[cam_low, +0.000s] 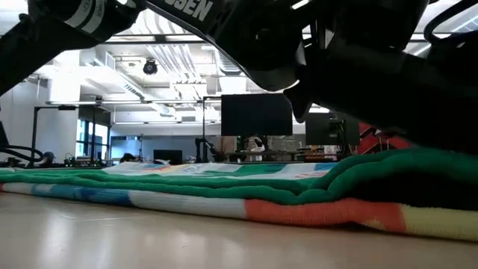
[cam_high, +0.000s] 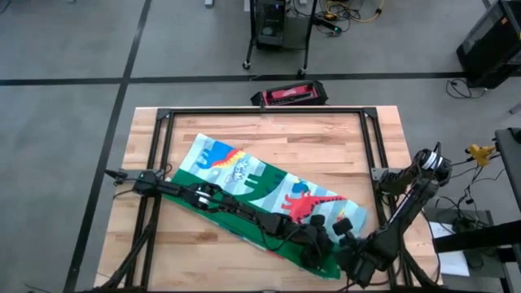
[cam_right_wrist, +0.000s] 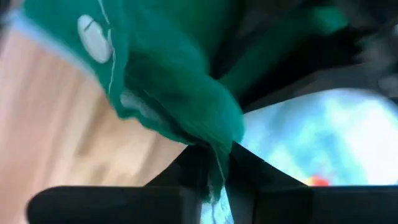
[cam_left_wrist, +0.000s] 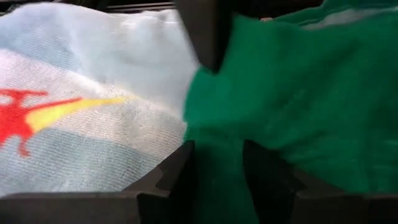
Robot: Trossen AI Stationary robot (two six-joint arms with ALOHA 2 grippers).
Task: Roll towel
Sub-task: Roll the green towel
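Now | left hand clamped on towel | right hand clamped on towel

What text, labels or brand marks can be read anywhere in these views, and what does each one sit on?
"SEN": white capitals on the dark robot arm crossing the top of the low view; the word's start is cut off.
Red and black box on the floor beyond the table: its printing is too small to read.
Pale round tag on the towel's green edge: no legible mark.
Nothing else is readable.
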